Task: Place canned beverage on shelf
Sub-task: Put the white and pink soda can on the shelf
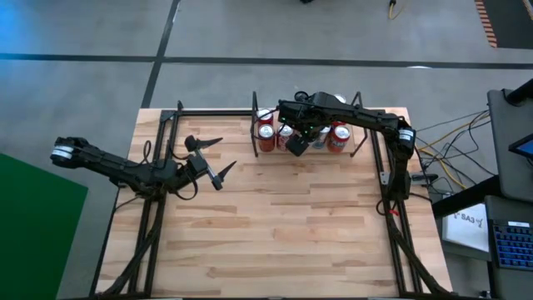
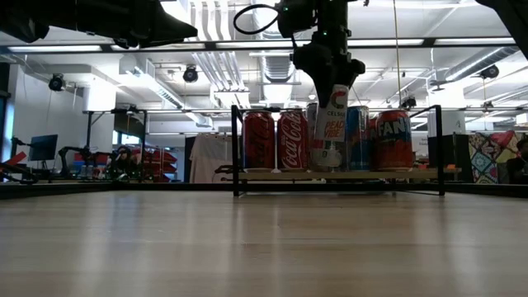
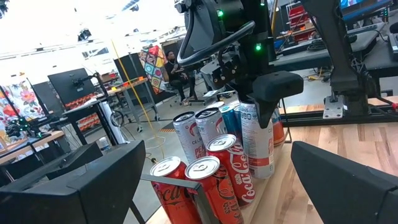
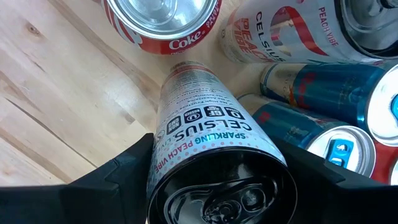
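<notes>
The shelf [image 1: 358, 148] stands at the table's far edge, its light-wood board [image 2: 346, 175] framed by black posts. Several cans stand on it, among them red Coca-Cola cans [image 2: 276, 140], blue cans [image 4: 311, 87] and an orange Fanta can [image 2: 394, 140]. My right gripper [image 2: 330, 78] is over the shelf, shut on a tall white Celsius can [image 2: 330, 124]. My left gripper [image 1: 226, 153] hovers open and level over the table's left part, with nothing between its fingers and pointing toward the shelf. My right gripper pinches the white can's upper wall, just below the top rim [image 4: 205, 158], between its two fingers [image 4: 118, 180]. The fingers come from above, pointing steeply down. The can is upright, slightly tilted, its base [image 2: 328, 167] level with the other cans' bases; whether it rests on the board I cannot tell.
Black frame rails [image 1: 158, 133] run along the table's left, right and far edges. Bare plank tabletop [image 1: 291, 225] spreads from the shelf to the near edge. A person sits in the room beyond [image 3: 171, 68]. Cables and a laptop [image 1: 508, 242] lie off the table's right side.
</notes>
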Controlling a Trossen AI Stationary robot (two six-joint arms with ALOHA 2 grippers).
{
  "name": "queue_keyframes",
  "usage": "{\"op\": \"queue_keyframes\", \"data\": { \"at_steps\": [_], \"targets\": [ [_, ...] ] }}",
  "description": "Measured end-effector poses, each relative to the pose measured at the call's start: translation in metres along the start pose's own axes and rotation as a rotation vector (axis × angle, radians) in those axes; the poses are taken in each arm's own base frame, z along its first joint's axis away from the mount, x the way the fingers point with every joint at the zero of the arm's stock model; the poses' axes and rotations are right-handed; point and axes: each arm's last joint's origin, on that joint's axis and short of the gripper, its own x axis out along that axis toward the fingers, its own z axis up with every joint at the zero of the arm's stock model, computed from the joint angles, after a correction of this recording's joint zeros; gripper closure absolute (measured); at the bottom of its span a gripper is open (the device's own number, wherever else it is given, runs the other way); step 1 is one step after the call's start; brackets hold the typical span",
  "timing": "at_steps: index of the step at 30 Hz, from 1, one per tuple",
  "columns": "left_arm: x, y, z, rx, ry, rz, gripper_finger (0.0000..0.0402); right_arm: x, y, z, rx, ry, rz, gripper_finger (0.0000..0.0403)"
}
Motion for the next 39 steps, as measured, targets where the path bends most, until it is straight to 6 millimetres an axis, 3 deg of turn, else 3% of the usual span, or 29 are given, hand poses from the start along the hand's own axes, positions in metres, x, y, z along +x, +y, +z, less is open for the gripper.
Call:
{"op": "queue_keyframes", "data": {
  "at_steps": [11, 28, 39],
  "targets": [
    [0.000, 0.000, 0.000, 0.000, 0.002, -0.001, 0.0012, 0.013, 0.004, 0.005, -0.038, 0.031, -0.013, 0.0147],
    [0.000, 0.000, -0.001, -0.005, 0.005, -0.002, 0.0012, 0.014, 0.003, 0.005, -0.050, 0.036, -0.012, 0.0147],
    [0.000, 0.000, -0.001, -0.005, 0.005, -0.002, 0.0012, 0.014, 0.001, 0.007, -0.048, 0.025, -0.011, 0.0126]
  ]
}}
